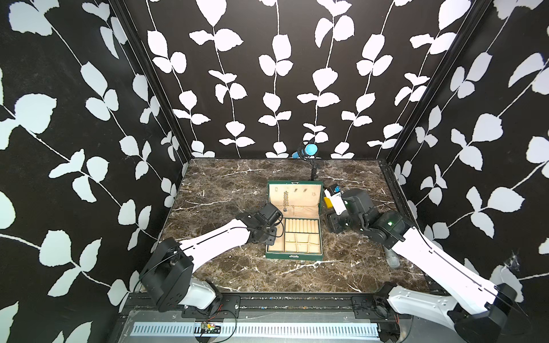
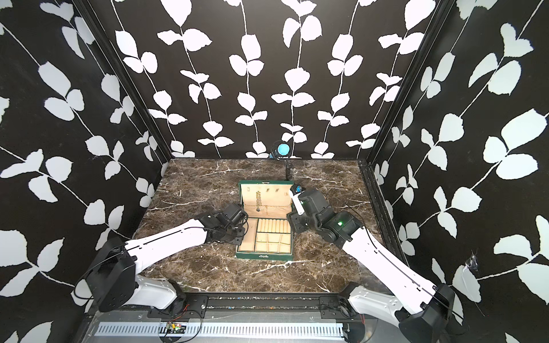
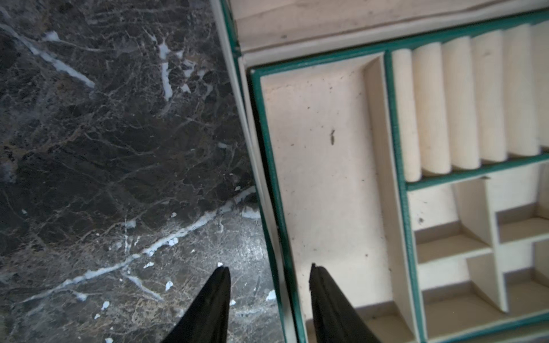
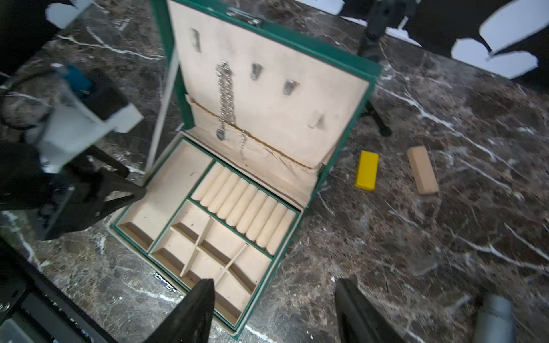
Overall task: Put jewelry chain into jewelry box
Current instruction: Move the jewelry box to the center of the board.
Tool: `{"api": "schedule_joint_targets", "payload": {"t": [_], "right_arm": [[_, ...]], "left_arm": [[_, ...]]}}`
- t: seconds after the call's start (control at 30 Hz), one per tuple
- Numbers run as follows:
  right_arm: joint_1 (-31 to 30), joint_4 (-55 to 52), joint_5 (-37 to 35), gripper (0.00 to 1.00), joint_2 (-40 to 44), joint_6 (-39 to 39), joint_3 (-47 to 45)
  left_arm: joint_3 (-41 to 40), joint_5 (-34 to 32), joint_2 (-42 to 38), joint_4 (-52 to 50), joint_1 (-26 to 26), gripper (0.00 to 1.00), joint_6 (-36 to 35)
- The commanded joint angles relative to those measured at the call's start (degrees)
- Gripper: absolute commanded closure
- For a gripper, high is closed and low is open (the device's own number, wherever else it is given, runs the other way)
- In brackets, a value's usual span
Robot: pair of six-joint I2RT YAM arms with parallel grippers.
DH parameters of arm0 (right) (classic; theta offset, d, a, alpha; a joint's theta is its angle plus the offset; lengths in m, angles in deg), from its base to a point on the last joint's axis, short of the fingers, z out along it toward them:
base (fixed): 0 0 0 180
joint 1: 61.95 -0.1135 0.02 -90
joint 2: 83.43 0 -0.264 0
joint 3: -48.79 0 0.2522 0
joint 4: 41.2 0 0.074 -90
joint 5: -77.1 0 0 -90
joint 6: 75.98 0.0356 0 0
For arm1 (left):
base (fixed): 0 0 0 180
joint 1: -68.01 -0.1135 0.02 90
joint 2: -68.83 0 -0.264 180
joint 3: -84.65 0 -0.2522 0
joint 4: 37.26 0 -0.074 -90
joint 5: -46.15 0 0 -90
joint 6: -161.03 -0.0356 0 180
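Both claws stand with their jaws apart and hold nothing. Seen from its wrist camera, the left claw (image 3: 269, 268) straddles the left wall of a dark green rectangular hinged jewelry box (image 3: 318, 178) with cream lining. One black finger hangs over the brown, white-veined marble tabletop (image 3: 118, 148), the other over the box's long side compartment. Whether either finger touches the wall cannot be told.

The right claw (image 4: 276, 282) hovers beside the box's right side, near the lid's hinge.

In both top views the box lies open with its lid raised. A thin, pale silver-gold link jewelry chain (image 4: 226, 95) hangs from a hook on the lid's lining, its lower end draped against the pocket at the lid's base. A yellow block (image 4: 367, 169) and a tan wooden block (image 4: 421, 173) lie on the marble to the right of the box, apart from it.
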Motion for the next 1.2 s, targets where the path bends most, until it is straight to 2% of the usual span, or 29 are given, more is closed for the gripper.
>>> {"api": "schedule_joint_targets", "payload": {"t": [0.0, 0.17, 0.33, 0.47, 0.57, 0.83, 1.17], "right_arm": [[-0.12, 7.42, 5.09, 0.32, -0.72, -10.18, 1.13], [-0.17, 3.22, 7.11, 0.32, -6.61, -26.11, 8.98], [-0.16, 3.7, 6.52, 0.34, -14.11, -41.22, 15.51], [-0.15, 7.41, 7.96, 0.32, -19.78, -53.65, 18.51], [-0.1, 15.14, 5.31, 0.27, -22.79, -60.97, 16.81], [1.0, 15.01, 9.24, 0.23, -32.1, -69.39, 21.18], [1.79, 20.28, 8.59, 0.24, -38.2, -71.01, 23.18]], "left_arm": [[-1.61, -2.13, -0.35, 1.31, 0.28, 0.56, 0.87], [-2.93, -1.72, -0.37, 2.73, 0.83, 0.59, 1.05], [-4.17, -2.18, -1.12, 3.42, 1.16, 0.61, 1.16], [-5.54, -2.52, -2.57, 3.92, 1.2, 0.63, 1.55], [-5.97, -2.53, -2.87, 4.06, 1.24, 0.64, 1.77], [-7.34, -1.8, -3.37, 4.97, 1.25, 0.66, 2.24], [-7.57, -1.4, -3.12, 5.14, 1.24, 0.67, 1.76]]}}
